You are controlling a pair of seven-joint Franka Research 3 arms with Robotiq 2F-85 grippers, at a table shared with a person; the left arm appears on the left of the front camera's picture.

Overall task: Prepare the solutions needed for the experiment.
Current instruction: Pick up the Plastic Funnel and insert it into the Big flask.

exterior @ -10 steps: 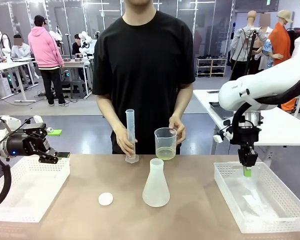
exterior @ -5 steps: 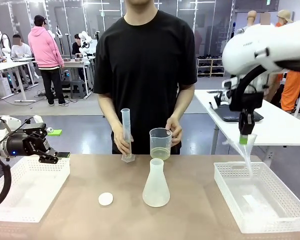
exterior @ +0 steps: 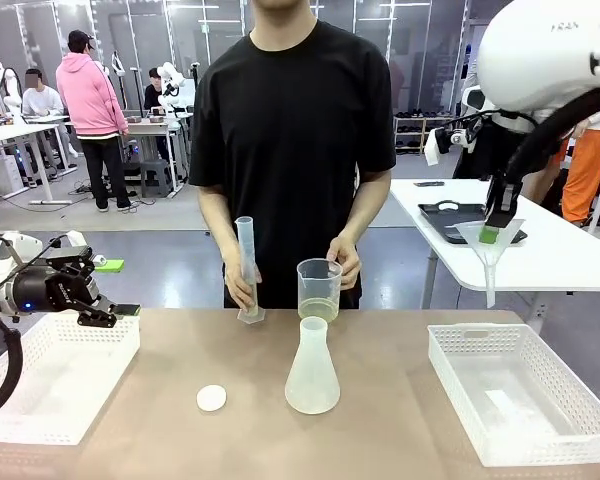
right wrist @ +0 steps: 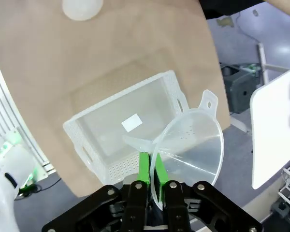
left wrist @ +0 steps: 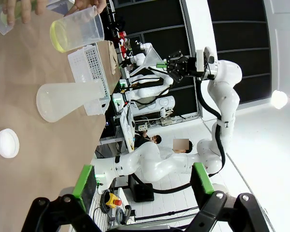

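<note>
The big brown table (exterior: 400, 370) has a white basket at each end. The left gripper (exterior: 115, 314) hangs over the left basket (exterior: 40, 425) with its fingers wide apart and nothing in them. The right basket (exterior: 500, 330) sits below the right gripper (exterior: 491, 237). That gripper is high up and pinched tight on the thin rim of a clear funnel (exterior: 489, 250), with the spout pointing down.

In the middle stands a cloudy flask (exterior: 312, 372). Just behind it, a person's hand (exterior: 346, 262) holds a see-through beaker (exterior: 319, 285) — the yellow solutions (exterior: 319, 309) are a shallow layer at its bottom. The other hand (exterior: 244, 287) grips a tall thin cylinder (exterior: 246, 262), tipped a little. A small white cap (exterior: 211, 398) lies on the table near the flask.

There is not much liquid and it is light, but it will slosh and spill if the beaker tips. So hold the beaker around its sides, keep it upright and move slowly. The plastic is probably smooth and a bit bendy — squeeze gently. The funnel is light too, and it could twist when held only by its rim.
</note>
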